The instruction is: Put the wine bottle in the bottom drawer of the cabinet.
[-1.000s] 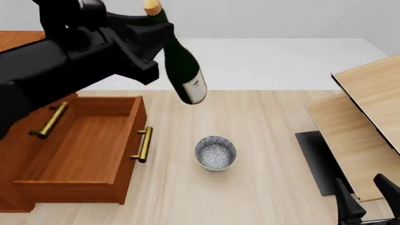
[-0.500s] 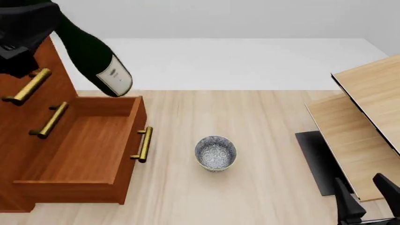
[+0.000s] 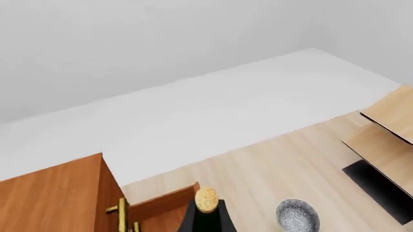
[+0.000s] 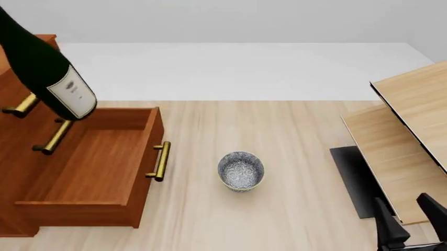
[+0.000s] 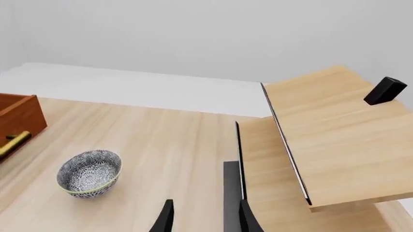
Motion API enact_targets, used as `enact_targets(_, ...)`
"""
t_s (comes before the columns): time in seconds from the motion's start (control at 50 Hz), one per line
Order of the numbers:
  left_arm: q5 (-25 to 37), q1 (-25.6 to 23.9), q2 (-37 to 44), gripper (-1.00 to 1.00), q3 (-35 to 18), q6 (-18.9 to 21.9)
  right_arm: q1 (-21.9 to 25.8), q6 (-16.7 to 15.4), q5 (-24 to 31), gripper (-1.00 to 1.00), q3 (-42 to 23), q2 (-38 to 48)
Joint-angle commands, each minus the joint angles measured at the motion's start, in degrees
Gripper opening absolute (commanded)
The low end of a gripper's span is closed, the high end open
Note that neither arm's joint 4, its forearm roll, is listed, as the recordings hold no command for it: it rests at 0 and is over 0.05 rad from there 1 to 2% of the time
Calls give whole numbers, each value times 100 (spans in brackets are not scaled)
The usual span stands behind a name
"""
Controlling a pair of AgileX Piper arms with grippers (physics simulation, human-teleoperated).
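Observation:
The wine bottle (image 4: 43, 68) hangs tilted in the air at the far left, its labelled base over the back of the open bottom drawer (image 4: 91, 167) of the cabinet (image 4: 14, 157). Its neck runs off the picture's top left corner. My left gripper's fingers show at the bottom of the left wrist view. The left wrist view shows the cork top (image 3: 206, 199) close below the camera, so the gripper holds the bottle by its neck. My right gripper (image 4: 412, 225) is open and empty at the near right; its two fingers stand apart in the right wrist view (image 5: 206, 220).
A speckled grey bowl (image 4: 241, 170) stands on the table right of the drawer's brass handle (image 4: 160, 161). A pale shelf unit (image 4: 412, 130) and a black mat (image 4: 356, 180) are at the right. A small black block (image 5: 385, 90) lies on the shelf top.
The bottle has swung left from over the table to above the open drawer. The left arm has left the front view. The right arm has not moved.

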Motion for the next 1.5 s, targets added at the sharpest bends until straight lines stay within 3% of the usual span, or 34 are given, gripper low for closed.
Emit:
enact_targets(0.02, 1137, 277, 447, -100, -1004, 364, 2, 37, -54, 100, 0, 53)
enact_targets(0.14, 1664, 278, 767, -100, -1398, 426, 1, 48, -27, 100, 0, 26)
enact_targets(0.18, 1915, 247, 961, -100, -1662, 211, 3, 39, -18, 100, 0, 17)
enact_targets(0.22, 2086, 186, 1114, -100, -1906, 334, 1, 37, -10, 100, 0, 9)
enact_targets(0.26, 2265, 200, 1283, -100, -2130, 100, 3, 34, -5, 100, 0, 5)
enact_targets(0.28, 2301, 273, 1324, -100, -2167, 256, 4, 31, -8, 100, 0, 10)
enact_targets(0.32, 2462, 150, 1515, -100, -2410, -37, 5, 25, -14, 100, 0, 14)
enact_targets(0.4, 2614, 105, 1784, -100, -2643, 65, 1, 33, -12, 100, 0, 17)
enact_targets(0.42, 2623, 192, 1863, -100, -2747, -285, 3, 30, -15, 100, 0, 19)
enact_targets(0.48, 2622, 195, 1954, -100, -2746, -90, 11, 21, -9, 100, 0, 13)
enact_targets(0.6, 2623, 260, 2029, -100, -2629, -128, -3, 12, -9, 100, 0, 20)
enact_targets(0.64, 2619, 257, 2064, -100, -2526, -338, 5, 2, -40, 100, 0, 51)
enact_targets(0.74, 2536, 284, 2066, -100, -2449, -276, 3, -7, -14, 100, 0, 28)
enact_targets(1.1, 1914, 246, 1975, -100, -1491, -579, -19, -33, 40, 100, 1, -14)
enact_targets(1.5, 1253, 586, 1824, -100, -434, -605, -11, -55, 44, 100, 1, 10)
